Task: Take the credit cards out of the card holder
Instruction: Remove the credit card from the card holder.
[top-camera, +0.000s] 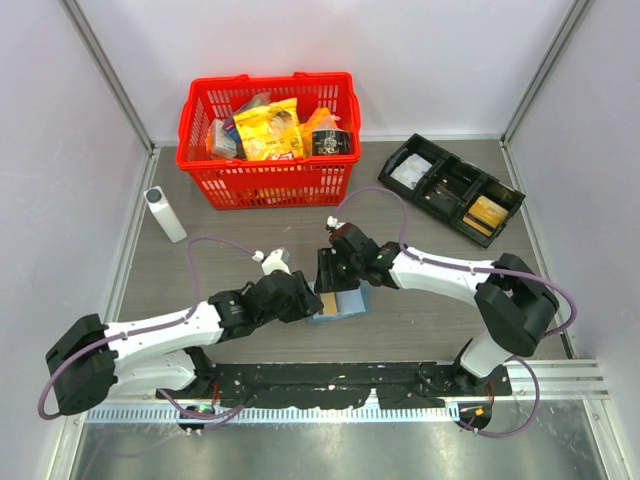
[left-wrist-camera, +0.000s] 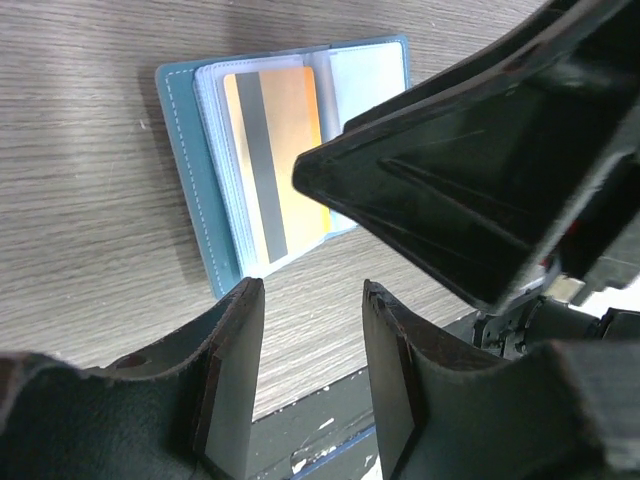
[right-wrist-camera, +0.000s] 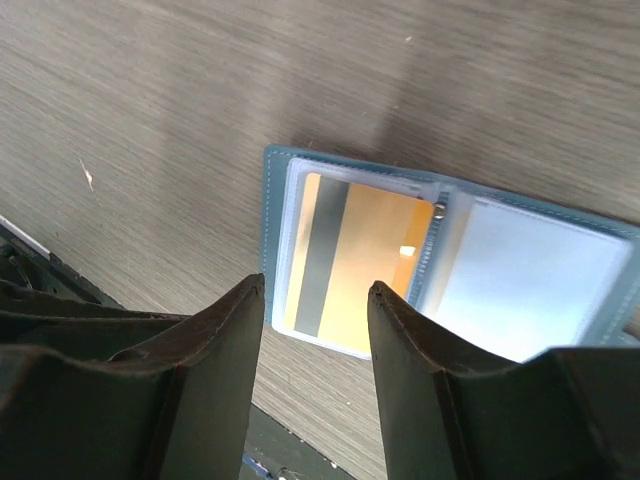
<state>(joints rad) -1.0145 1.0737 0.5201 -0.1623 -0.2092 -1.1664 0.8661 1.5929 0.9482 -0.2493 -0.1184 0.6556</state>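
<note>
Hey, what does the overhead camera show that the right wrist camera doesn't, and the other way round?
Only the overhead view shows the red basket of snack packets, the black tray, the white bottle and the left gripper beside the wallet. Only the right wrist view shows the detail: a tan-gold card with a dark stripe in the wallet's left clear sleeve, and a pale right sleeve. Both show the open blue wallet lying on the wooden table, with the right gripper over it, jaws apart.
</note>
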